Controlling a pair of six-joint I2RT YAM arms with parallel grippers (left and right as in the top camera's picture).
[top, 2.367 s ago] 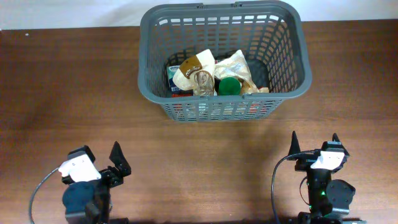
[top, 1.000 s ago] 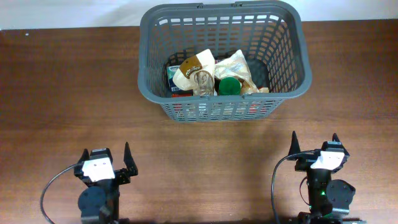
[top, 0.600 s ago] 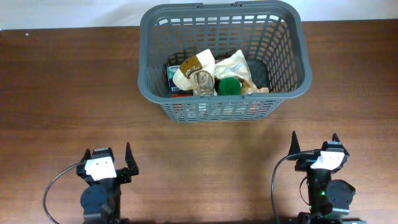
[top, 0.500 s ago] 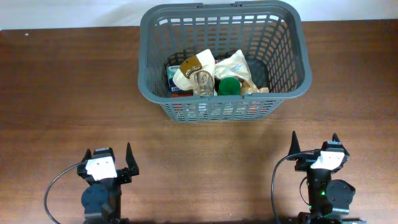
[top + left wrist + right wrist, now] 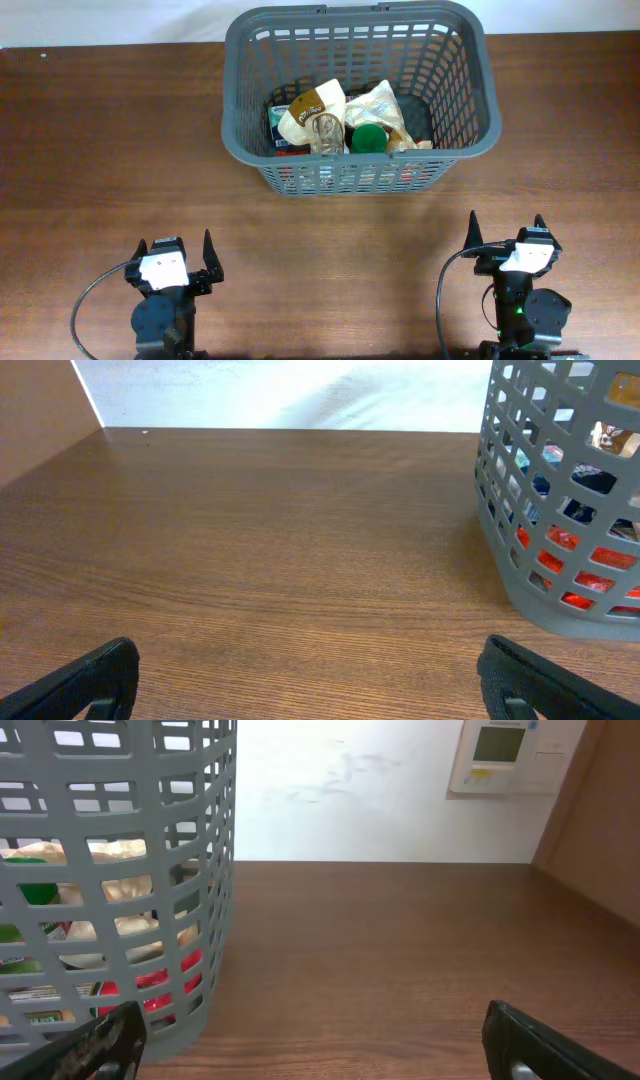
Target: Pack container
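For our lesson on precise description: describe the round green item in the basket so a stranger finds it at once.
Find the big grey basket at the far side of the wooden table. Near its front wall, about the middle, sits the green cap. It is the only dark-green round thing, tucked among pale crinkled wrappers and a clear jar.

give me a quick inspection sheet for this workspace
surface: brown wood-grain table
job's things: grey basket at the far middle, holding crinkled bags, a green lid and a clear jar
clutter: nothing seen
end effectors: left end effector and right end effector both open, empty, at the near edge
cables: left cable and right cable, black, each looping beside its arm
surroundings: white wall with a small display panel
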